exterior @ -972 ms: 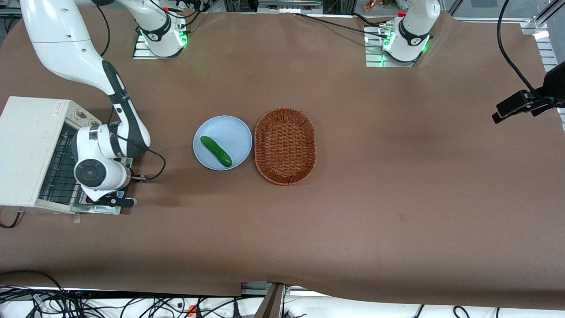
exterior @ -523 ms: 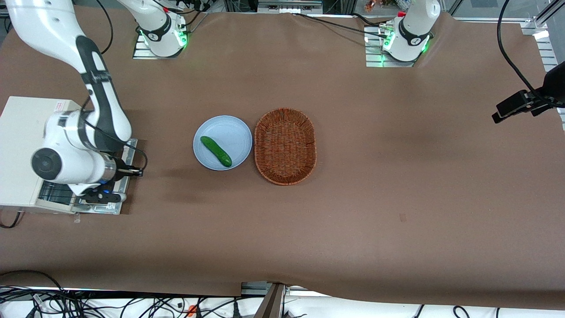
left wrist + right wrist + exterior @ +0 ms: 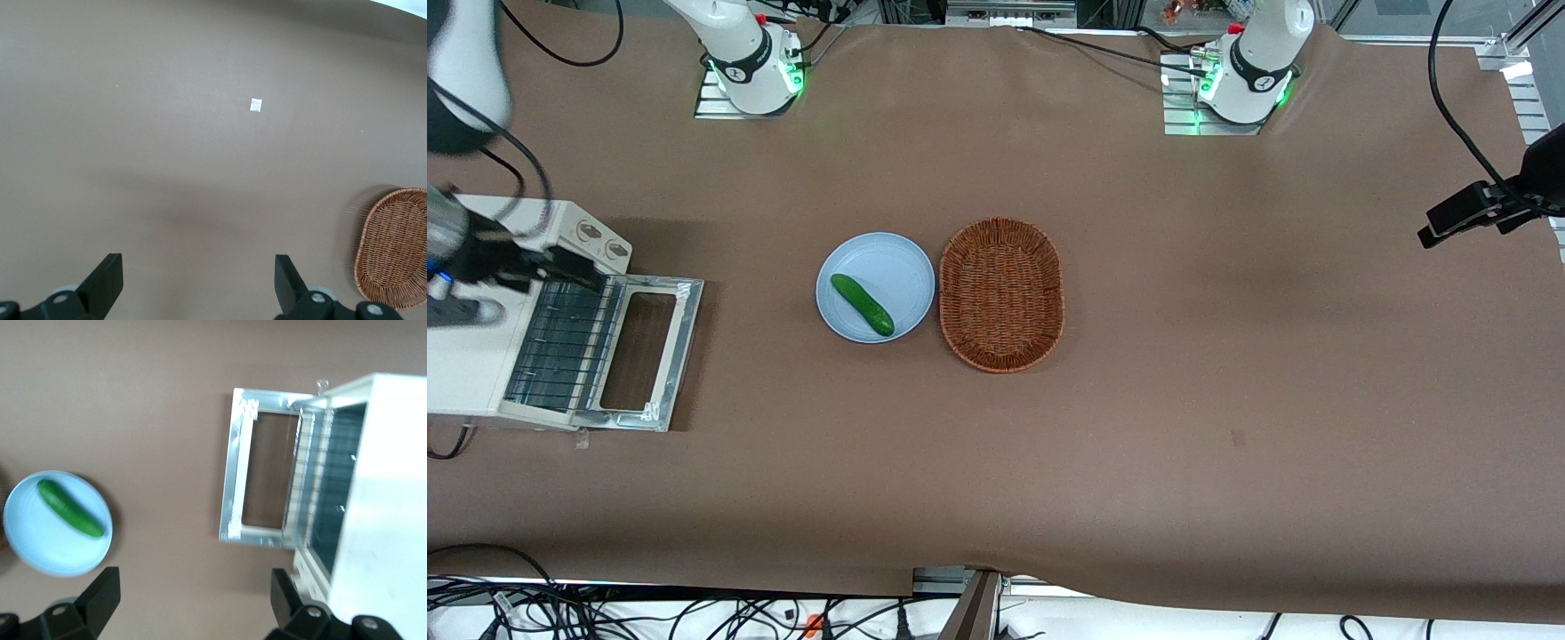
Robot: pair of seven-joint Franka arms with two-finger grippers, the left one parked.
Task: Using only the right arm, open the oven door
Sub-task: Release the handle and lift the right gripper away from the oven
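The cream oven (image 3: 467, 356) stands at the working arm's end of the table, with two knobs (image 3: 601, 241) and a wire rack (image 3: 560, 342) showing. The oven door (image 3: 685, 329) lies folded down flat on the table, shiny metal frame up; its handle is hidden. My right arm (image 3: 463, 53) is raised high above the oven. Its gripper (image 3: 543, 264) hangs over the oven's top, apart from the door. In the right wrist view the gripper (image 3: 193, 581) is wide open and empty, far above the open door (image 3: 235, 480) and oven (image 3: 387, 487).
A light blue plate (image 3: 894, 262) with a green cucumber (image 3: 862, 304) sits mid-table, beside a wicker basket (image 3: 1002, 293). Plate (image 3: 33, 547) and cucumber (image 3: 69, 507) also show in the right wrist view. A black gripper hangs at the parked arm's end.
My right arm has lifted up and swung away from the door to above the oven. The door stays flat open and is now fully uncovered.
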